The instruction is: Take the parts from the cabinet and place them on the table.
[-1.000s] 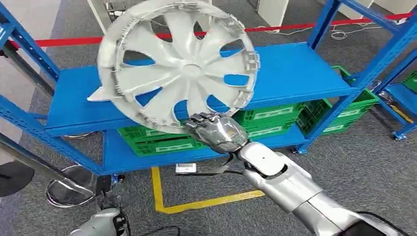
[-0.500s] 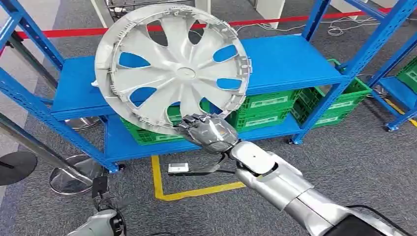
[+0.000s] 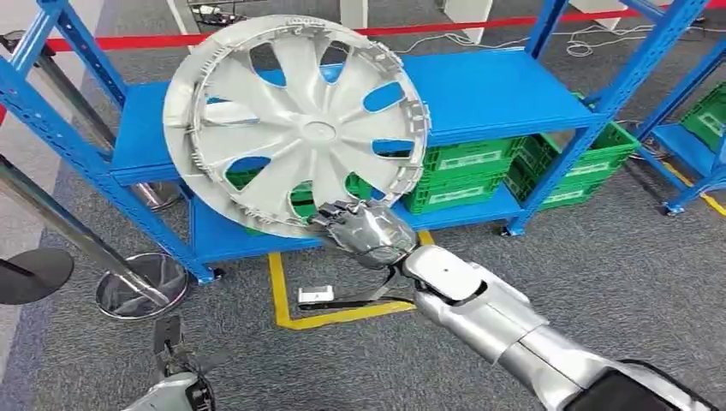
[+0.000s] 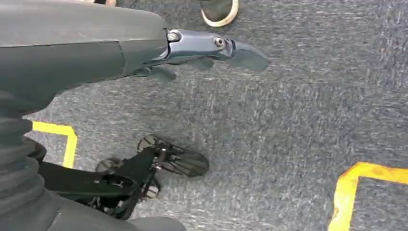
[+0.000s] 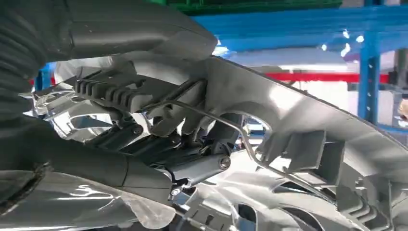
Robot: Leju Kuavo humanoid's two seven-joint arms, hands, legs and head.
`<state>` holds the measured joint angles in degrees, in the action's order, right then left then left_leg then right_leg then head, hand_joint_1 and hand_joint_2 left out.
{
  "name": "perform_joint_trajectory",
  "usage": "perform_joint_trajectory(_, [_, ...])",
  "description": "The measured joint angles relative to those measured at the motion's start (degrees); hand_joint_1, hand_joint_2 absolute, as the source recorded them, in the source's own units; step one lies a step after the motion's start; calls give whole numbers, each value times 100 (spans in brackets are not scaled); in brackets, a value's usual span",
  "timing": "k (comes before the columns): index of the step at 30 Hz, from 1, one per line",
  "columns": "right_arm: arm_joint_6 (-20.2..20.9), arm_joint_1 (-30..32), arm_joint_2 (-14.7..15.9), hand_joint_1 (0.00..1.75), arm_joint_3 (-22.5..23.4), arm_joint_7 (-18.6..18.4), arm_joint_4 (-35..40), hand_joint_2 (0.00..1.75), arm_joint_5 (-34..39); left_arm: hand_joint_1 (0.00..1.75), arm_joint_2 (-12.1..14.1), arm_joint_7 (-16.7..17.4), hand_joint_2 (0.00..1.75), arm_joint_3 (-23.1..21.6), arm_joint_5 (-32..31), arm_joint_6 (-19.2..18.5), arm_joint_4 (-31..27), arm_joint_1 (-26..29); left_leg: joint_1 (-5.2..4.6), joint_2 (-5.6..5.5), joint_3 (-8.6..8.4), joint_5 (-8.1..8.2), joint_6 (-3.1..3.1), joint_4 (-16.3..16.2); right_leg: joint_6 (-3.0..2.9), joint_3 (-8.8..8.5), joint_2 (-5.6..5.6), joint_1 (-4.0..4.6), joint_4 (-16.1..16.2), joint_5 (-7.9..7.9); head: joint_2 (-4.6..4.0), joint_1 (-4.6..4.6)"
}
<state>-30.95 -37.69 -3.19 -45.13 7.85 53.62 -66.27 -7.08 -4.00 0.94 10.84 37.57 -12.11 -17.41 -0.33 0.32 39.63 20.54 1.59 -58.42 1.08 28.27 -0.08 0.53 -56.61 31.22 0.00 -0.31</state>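
A large silver wheel cover (image 3: 295, 124) with curved spokes stands upright in the air in front of the blue cabinet (image 3: 505, 94). My right hand (image 3: 364, 231) grips its lower rim; the right wrist view shows the fingers (image 5: 187, 120) wrapped over the rim's ribbed inner edge (image 5: 288, 144). My left hand (image 4: 211, 48) hangs low over the grey carpet, its fingers apart and holding nothing. Its arm (image 3: 175, 390) shows at the bottom of the head view.
Green crates (image 3: 479, 171) fill the cabinet's lower shelf. A chrome post with a round base (image 3: 141, 287) stands at the left. Yellow tape (image 3: 342, 312) marks the carpet. A second blue rack (image 3: 693, 128) stands at the right. A person's shoe (image 4: 219, 12) is near my left hand.
The whole view has shifted: the cabinet now sits farther off and higher in the picture. The wheel cover stays held in my right hand, clear of the shelf.
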Motion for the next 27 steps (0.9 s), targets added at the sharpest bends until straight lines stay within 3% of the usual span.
perform_joint_trajectory(2, [-15,-23,0,175,-31,4,-15,175,46,0,-2,0,175,2,-7,0,0,6,21,0,4,-116,-68,50,-54,47,8,24,15,-105,0,2])
perform_joint_trajectory(3, [-15,-28,0,175,-44,7,-26,175,66,0,2,0,175,4,-9,0,0,8,24,-9,34,-49,-101,24,-112,55,-17,-43,85,-207,0,5])
perform_joint_trajectory(4, [-15,-45,-2,175,-55,18,-35,175,79,0,7,4,175,4,-9,0,0,5,23,-25,84,219,-143,-94,-156,136,-24,-34,93,-273,0,0])
perform_joint_trajectory(5, [-15,-65,-2,175,-70,28,-39,175,86,0,7,15,175,7,-9,0,0,4,34,-27,159,594,-173,-424,-198,218,-27,-35,85,-348,0,-17])
perform_joint_trajectory(6, [-18,-65,-2,175,-74,48,-44,175,92,0,9,15,175,7,-9,0,0,5,50,-27,241,920,-200,-841,-203,298,-25,-32,83,-408,0,-17])
perform_joint_trajectory(7, [-18,-65,-2,175,-77,59,-59,175,99,0,15,15,175,7,-9,0,0,8,62,-27,323,1175,-225,-1307,-202,392,-25,-29,76,-477,0,-13])
perform_joint_trajectory(8, [-15,-64,-2,175,-79,66,-68,175,105,0,17,15,175,7,-9,0,0,9,71,-27,359,1244,-245,-1652,-190,486,-25,-31,63,-542,0,-17])
perform_joint_trajectory(9, [-15,-62,-2,175,-81,70,-81,175,107,0,17,15,175,7,-9,0,0,9,84,-27,317,1119,-262,-1802,-177,588,-25,-35,45,-606,0,-17])
perform_joint_trajectory(10, [-17,-62,-2,175,-81,72,-90,175,110,0,17,15,175,7,-9,0,0,8,98,-26,184,897,-274,-1741,-163,689,-26,-41,23,-665,0,-13])
perform_joint_trajectory(11, [-18,-62,-2,175,-81,74,-96,175,112,0,17,15,175,7,-9,0,0,6,112,-26,-22,689,-286,-1503,-149,792,-25,-51,-9,-716,0,-15])
perform_joint_trajectory(12, [-18,-63,-2,175,-81,74,-96,175,112,0,17,15,175,7,-11,0,0,3,129,-26,-358,586,-294,-1046,-125,889,-21,-61,-54,-772,0,-17])
perform_joint_trajectory(13, [-18,-63,-2,175,-81,74,-96,175,112,0,15,15,175,7,-13,0,0,-1,149,-35,-690,720,-301,-562,-91,954,-14,-59,-95,-808,0,-22])
perform_joint_trajectory(14, [-18,-74,0,175,-81,74,-96,175,112,0,13,15,175,7,-15,0,0,-8,105,-65,-959,926,-266,-107,-56,1018,-16,-37,-137,-840,0,-11])
perform_joint_trajectory(15, [-22,-70,-2,175,-81,74,-96,175,114,0,13,15,175,7,-17,0,0,-9,99,-70,-983,993,-180,-9,-25,1051,-17,-37,-137,-912,0,-6])
perform_joint_trajectory(16, [-22,-71,-2,175,-83,74,-101,175,114,0,13,15,175,7,-17,0,0,-7,75,-71,-936,958,-158,-28,1,1072,-17,-54,-123,-969,0,-9])
perform_joint_trajectory(18, [-22,-69,4,175,-83,74,-112,175,114,0,13,15,175,9,-15,0,0,3,92,-47,-866,839,-34,1,85,1143,-12,-73,-111,-1005,0,-9])
perform_joint_trajectory(19, [-20,-74,7,175,-81,77,-114,175,120,0,22,15,175,13,-13,0,0,-15,86,-24,-801,773,9,-1,104,1212,-9,-81,-203,-797,0,-4])
perform_joint_trajectory(20, [-20,-75,11,175,-81,81,-116,175,129,0,22,15,175,15,-7,2,0,-23,84,-20,-736,718,75,-2,116,1314,-3,-81,-468,-476,0,13])
perform_joint_trajectory(21, [-20,-77,11,175,-83,87,-120,175,142,0,20,15,175,17,-4,2,0,-25,76,-19,-663,660,81,-2,137,1426,-2,-81,-923,-135,0,22])
perform_joint_trajectory(22, [-20,-76,11,175,-92,109,-125,175,168,0,9,15,175,19,6,0,0,-25,66,-19,-586,604,91,-4,147,1547,-1,-80,-1415,110,0,16])
perform_joint_trajectory(23, [-20,-73,11,175,-103,111,-127,175,219,0,7,15,175,31,22,-2,0,-24,56,-19,-503,561,92,-4,153,1632,-2,-80,-1823,211,0,18])
perform_joint_trajectory(24, [-20,-73,11,175,-107,111,-129,175,288,0,4,15,175,46,33,-2,0,-23,50,-19,-444,513,91,-5,149,1630,-2,-80,-1976,136,0,18])
perform_joint_trajectory(25, [-20,-73,11,175,-107,116,-129,175,381,0,4,15,175,55,48,-2,0,-23,42,-18,-378,462,83,-5,133,1531,-1,-78,-1947,-71,0,18])
perform_joint_trajectory(26, [-17,-75,11,175,-105,155,-129,175,490,0,4,18,175,63,52,-7,0,-23,37,-18,-316,413,75,-6,104,1308,-2,-73,-1679,-311,0,18])
perform_joint_trajectory(27, [-2,-75,11,175,-105,201,-127,175,593,0,2,31,175,72,52,-24,0,-23,36,-19,-281,377,62,-7,71,997,-2,-62,-1251,-451,0,18])
